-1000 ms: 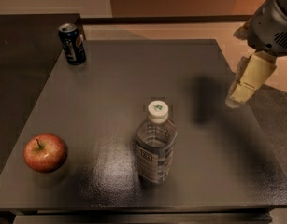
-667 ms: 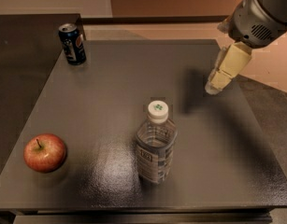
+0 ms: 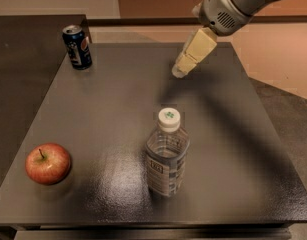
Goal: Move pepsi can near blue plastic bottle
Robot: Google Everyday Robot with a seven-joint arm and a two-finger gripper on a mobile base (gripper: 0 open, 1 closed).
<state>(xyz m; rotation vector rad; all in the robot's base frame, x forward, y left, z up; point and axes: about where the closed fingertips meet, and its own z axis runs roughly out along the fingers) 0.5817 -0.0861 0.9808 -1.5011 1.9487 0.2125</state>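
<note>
I see a dark grey tabletop [image 3: 113,99] over a tan floor [image 3: 273,54]. The clear ribbed bottle [image 3: 166,156] stands capped near the front edge. The pepsi can [image 3: 77,47], dark with a silver top, stands upright well behind and left of the bottle. An apple [image 3: 48,163] rests to the bottle's left. My claw [image 3: 180,70] hovers behind the bottle; its jaws are open.

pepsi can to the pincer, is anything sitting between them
Nothing: the camera view shows only bare table between the pepsi can, far left, and the pincer hovering just right of centre. The blue plastic bottle and apple stand nearer.
</note>
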